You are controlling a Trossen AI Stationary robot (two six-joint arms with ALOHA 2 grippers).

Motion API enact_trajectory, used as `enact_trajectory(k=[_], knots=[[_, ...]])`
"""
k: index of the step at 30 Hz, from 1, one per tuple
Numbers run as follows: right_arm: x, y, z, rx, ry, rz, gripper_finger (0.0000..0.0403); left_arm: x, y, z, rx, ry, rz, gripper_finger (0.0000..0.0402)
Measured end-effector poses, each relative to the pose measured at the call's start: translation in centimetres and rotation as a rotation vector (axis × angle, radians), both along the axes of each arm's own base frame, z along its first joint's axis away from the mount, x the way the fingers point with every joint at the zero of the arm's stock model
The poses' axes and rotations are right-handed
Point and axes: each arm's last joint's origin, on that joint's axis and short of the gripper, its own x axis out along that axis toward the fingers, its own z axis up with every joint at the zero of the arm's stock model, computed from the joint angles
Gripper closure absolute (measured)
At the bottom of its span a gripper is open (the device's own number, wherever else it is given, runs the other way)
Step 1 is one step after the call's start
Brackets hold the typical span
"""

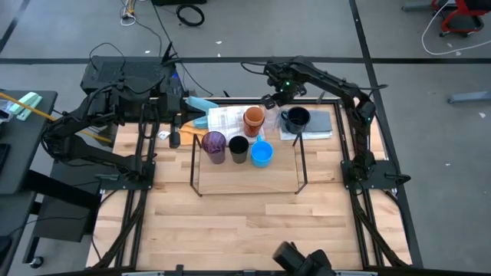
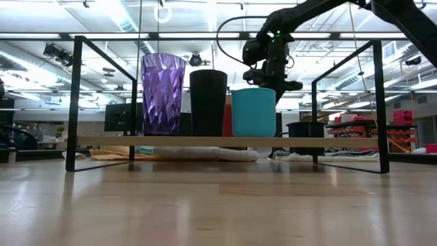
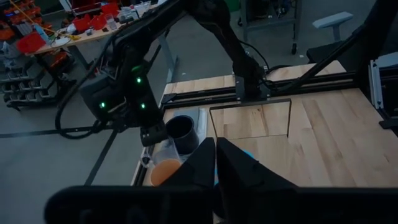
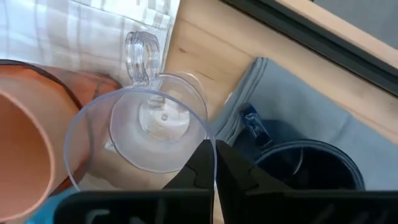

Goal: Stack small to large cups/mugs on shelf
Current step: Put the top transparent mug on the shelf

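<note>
- Purple cup (image 1: 214, 146), black cup (image 1: 238, 148) & blue cup (image 1: 261, 153) are lined up in a row on the shelf (image 1: 247, 178), near its back edge.
- Orange cup (image 1: 254, 119) is set just behind the shelf, on a checked cloth (image 1: 228, 120).
- Clear glass mug (image 4: 149, 124) is gripped at its rim by the R gripper (image 4: 215, 163), between orange cup & navy mug (image 1: 296, 119).
- L gripper (image 3: 216, 163) is clenched shut, nothing held, at the table's back-left.

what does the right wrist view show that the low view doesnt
Only the right wrist view shows the clear glass mug, with the shut right gripper pinching its rim. Only the low view shows the purple cup and black cup on the shelf. Both show the dark mug and an orange cup.
</note>
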Motion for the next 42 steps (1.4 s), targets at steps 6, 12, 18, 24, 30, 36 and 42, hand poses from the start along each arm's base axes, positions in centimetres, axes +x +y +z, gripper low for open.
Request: enact_trajectory(k=[6,12,18,24,30,36,42], knots=[[-1.0,0.5,1.9,-0.033,-0.034,-0.009,0.0398,0.0,0.0,0.0,0.001,0.000,0.000,0.0370],[-2.0,1.2,3.6,-0.055,-0.057,-0.018,0.0399,0.0,0.0,0.0,0.001,0.000,0.000,0.0378],[-3.3,2.4,5.0,-0.038,-0.034,-0.005,0.0398,0.0,0.0,0.0,0.002,0.000,-0.001,0.0378],[-4.2,4.5,6.5,-0.016,-0.006,0.035,0.0399,0.0,0.0,0.0,0.002,0.000,0.000,0.0370],[-3.9,6.9,7.5,-0.016,-0.021,0.047,0.0398,0.0,0.0,0.0,0.008,0.001,-0.003,0.0377],[-2.6,9.6,7.5,0.009,0.003,0.100,0.0399,0.0,0.0,0.0,0.010,0.002,-0.003,0.0383],[-1.7,11.5,7.4,0.005,0.009,0.109,0.0399,0.0,0.0,0.0,0.010,0.002,-0.003,0.0377]])
